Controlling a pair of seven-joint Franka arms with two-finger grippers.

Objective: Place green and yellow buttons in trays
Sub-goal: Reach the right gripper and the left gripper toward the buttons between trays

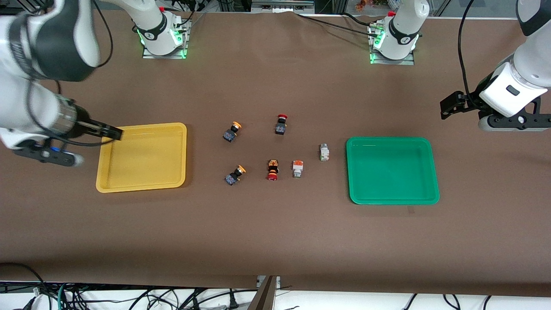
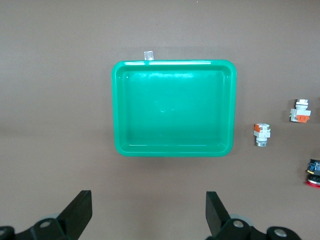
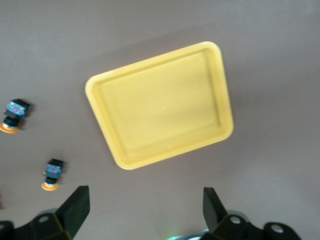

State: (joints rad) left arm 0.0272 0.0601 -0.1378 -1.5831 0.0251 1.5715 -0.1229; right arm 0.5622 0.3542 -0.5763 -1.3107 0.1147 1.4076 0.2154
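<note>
- Between the two trays, all six switches are lying on the desk (image 1: 275, 241): two yellow-capped buttons (image 1: 231, 131) (image 1: 234, 174) toward the yellow tray (image 1: 142, 183), two red-capped buttons in the middle, two white-bodied buttons (image 1: 297, 168) (image 1: 324, 152) toward the green tray (image 1: 391, 199).
- Both trays are sitting empty, so no placing is done yet; the opening pick is still to come.
- Left end effector (image 2: 148, 212) is hanging released over bare desk beside the green tray; right end effector (image 3: 145, 210) is hanging released at the yellow tray's edge.
- Next, each arm probably needs to travel inward and descend on its nearest switch.
- Front view alone is showing both red-capped switches (image 1: 281, 124) (image 1: 272, 169); wrist views are showing finger spread.
</note>
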